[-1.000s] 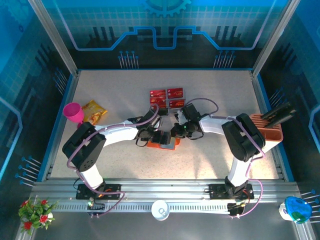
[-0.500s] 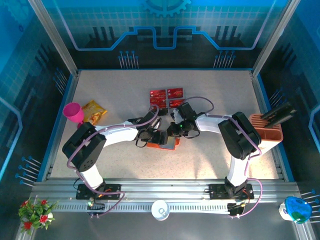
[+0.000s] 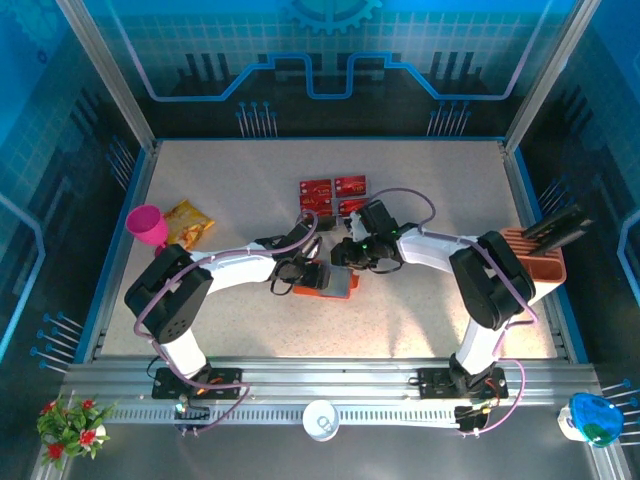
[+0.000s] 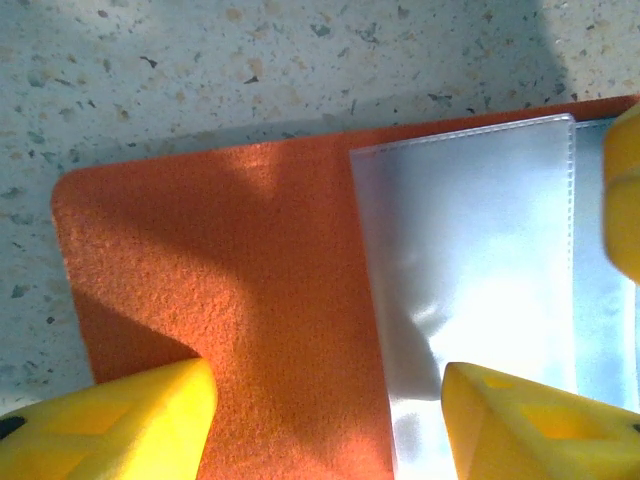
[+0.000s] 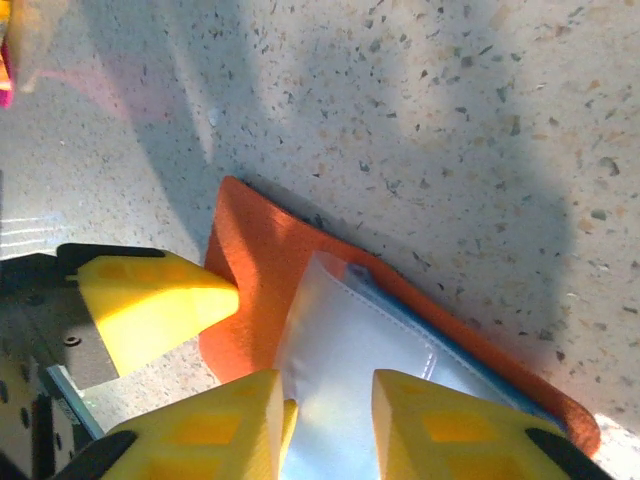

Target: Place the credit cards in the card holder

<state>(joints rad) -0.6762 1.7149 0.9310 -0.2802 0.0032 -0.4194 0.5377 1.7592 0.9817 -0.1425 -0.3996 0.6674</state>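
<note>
The card holder (image 3: 328,285) lies open and flat mid-table, orange felt (image 4: 230,300) with a grey pocket (image 4: 470,260) facing up. Several red credit cards (image 3: 350,185) lie side by side on the table behind it. My left gripper (image 3: 303,270) hovers low over the holder's left part, its jaws (image 4: 325,420) open and spanning the edge between felt and pocket. My right gripper (image 3: 347,260) is at the holder's far right side, jaws (image 5: 325,425) a little open over the grey pocket (image 5: 340,350), nothing between them. The left gripper's fingertip (image 5: 160,295) rests by the felt corner.
A pink cup (image 3: 148,224) and a yellow-orange snack bag (image 3: 188,222) sit at the left. An orange slotted rack (image 3: 535,262) holding a dark item stands at the right edge. The two grippers' fingers are within a finger's width of each other over the holder.
The right gripper has gone from shut to slightly open and shifted a little toward the back. The left jaws have narrowed. The holder's grey pocket now shows more.
</note>
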